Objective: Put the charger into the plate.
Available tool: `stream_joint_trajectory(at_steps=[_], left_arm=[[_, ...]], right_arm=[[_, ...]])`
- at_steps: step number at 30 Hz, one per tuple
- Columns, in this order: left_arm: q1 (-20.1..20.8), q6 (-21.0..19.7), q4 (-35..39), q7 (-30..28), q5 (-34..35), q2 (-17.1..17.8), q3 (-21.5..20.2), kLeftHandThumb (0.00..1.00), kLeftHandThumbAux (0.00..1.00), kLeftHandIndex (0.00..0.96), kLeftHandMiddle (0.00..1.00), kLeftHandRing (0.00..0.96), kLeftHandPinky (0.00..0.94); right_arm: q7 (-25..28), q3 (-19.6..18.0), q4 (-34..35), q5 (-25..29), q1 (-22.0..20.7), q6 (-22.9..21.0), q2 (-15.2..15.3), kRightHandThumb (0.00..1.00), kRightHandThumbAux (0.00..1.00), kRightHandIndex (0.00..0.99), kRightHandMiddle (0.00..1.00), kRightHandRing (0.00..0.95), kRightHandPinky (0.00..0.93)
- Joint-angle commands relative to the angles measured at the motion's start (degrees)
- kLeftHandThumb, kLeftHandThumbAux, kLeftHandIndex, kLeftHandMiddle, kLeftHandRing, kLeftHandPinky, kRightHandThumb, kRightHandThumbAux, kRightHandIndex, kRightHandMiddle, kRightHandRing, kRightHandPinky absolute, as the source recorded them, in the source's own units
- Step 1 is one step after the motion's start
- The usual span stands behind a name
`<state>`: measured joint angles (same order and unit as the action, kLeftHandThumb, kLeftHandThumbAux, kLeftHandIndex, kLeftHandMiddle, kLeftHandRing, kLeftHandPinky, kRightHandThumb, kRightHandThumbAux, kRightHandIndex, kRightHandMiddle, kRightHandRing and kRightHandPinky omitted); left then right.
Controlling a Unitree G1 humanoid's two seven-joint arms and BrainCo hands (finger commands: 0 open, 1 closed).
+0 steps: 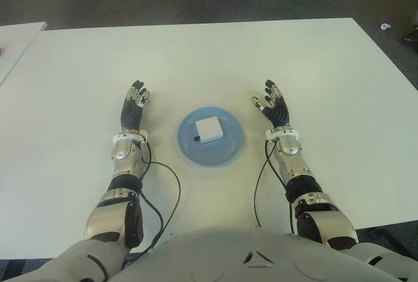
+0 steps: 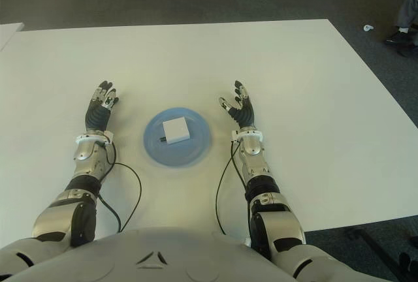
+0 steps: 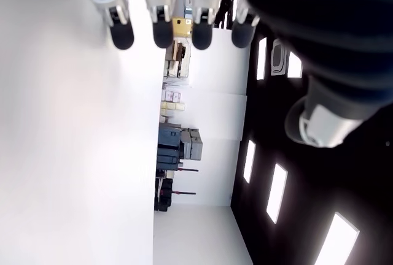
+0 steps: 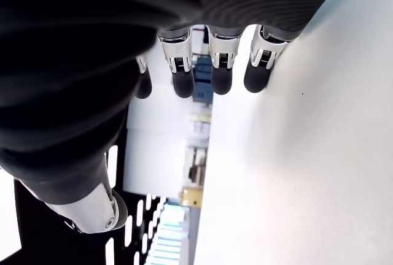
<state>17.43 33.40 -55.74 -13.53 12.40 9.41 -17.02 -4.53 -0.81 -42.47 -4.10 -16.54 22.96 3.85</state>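
A white table (image 1: 196, 53) fills the scene, with dark floor beyond its far edge. The white charger (image 1: 209, 128) lies inside the blue plate (image 1: 230, 151), midway between the two hands. The left hand (image 1: 135, 107) shows left of the plate, the right hand (image 1: 273, 107) right of it; both have relaxed, spread fingers and hold nothing.

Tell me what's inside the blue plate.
A white charger lies in the blue plate, a dark plug part showing at one side. The plate surface under it is covered. Left hand and right hand flank the plate, empty.
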Motion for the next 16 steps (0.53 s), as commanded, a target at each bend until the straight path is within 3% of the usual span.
stream_joint_trajectory(at_steps=[1, 16], left_arm=[[-0.97, -1.88, -2.23, -0.69, -0.06, -0.13, 0.15, 0.023, 0.531, 0.000, 0.000, 0.000, 0.013], [-0.10, -2.14, -3.51, -1.24, -0.11, 0.04, 0.19, 0.009, 0.537, 0.000, 0.000, 0.000, 0.016]], right_arm=[[1.38, 0.78, -1.32, 0.06, 3.00, -6.08, -1.01, 0.104, 0.714, 0.000, 0.000, 0.000, 0.000], [2.27, 0.53, 1.13, 0.66, 3.37, -8.60, -1.27, 0.118, 0.717, 0.000, 0.000, 0.000, 0.001]])
